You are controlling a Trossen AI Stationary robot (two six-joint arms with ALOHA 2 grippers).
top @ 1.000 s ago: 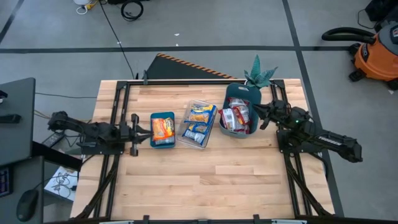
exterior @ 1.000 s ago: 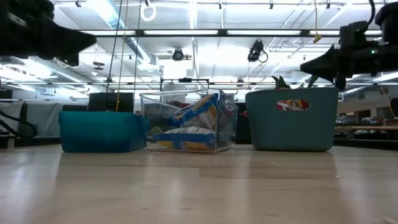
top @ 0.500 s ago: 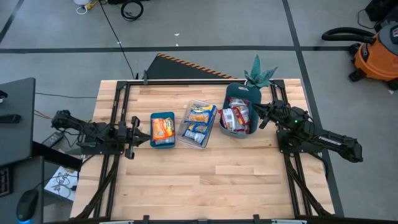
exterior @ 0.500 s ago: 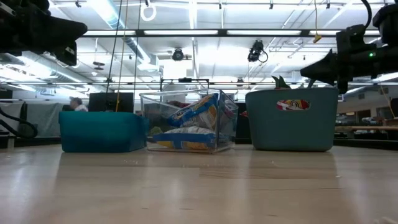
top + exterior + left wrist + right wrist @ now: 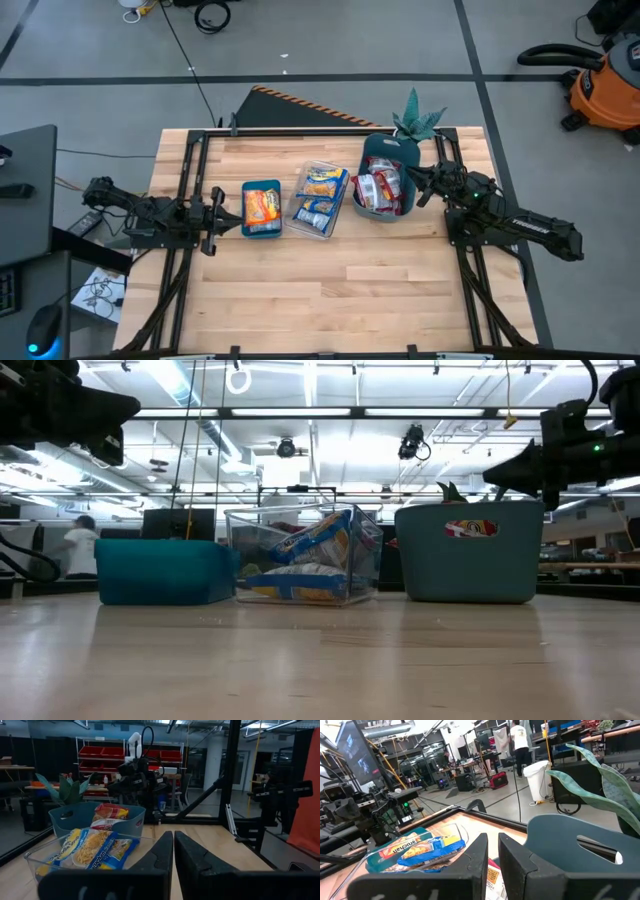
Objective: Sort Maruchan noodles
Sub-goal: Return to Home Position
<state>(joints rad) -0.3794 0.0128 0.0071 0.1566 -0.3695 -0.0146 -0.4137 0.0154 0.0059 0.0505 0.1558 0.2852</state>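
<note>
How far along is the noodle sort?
Done: orange packs in the small teal bin, blue-and-yellow packs in the clear container, red packs in the tall bin. In hand: nothing; left gripper and right gripper shut, empty. Left: no loose pack shows on the table; likely just homing the arms.

orange packs point(image 5: 262, 207), yellow-blue packs point(image 5: 321, 186), red packs point(image 5: 380, 190), each group binned apart

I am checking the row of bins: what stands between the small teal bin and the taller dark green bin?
A clear container holding yellow and blue noodle packs, seen in the high and low views.
</note>
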